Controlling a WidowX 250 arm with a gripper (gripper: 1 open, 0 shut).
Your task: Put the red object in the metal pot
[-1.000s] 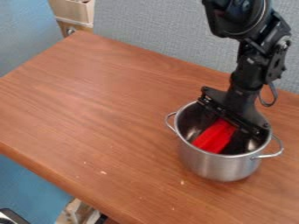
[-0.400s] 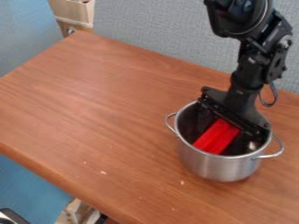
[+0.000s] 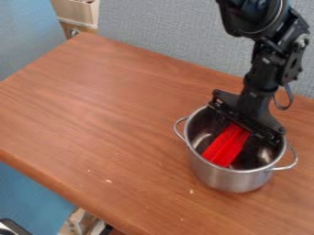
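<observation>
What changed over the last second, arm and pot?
The red elongated block shows slightly more above the near rim, apparently lifted or tilted a little; the black gripper is still down at the pot. Shiny steel pot shifted slightly; brown wooden table unchanged.

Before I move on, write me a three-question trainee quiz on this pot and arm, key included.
1. Where does the red object sit: inside the metal pot, beside it, or beneath it?
2. True or false: the gripper reaches down into the pot.
3. Fill in: the pot stands on a brown ______.

Key: 1. inside the pot; 2. true; 3. table.
</observation>
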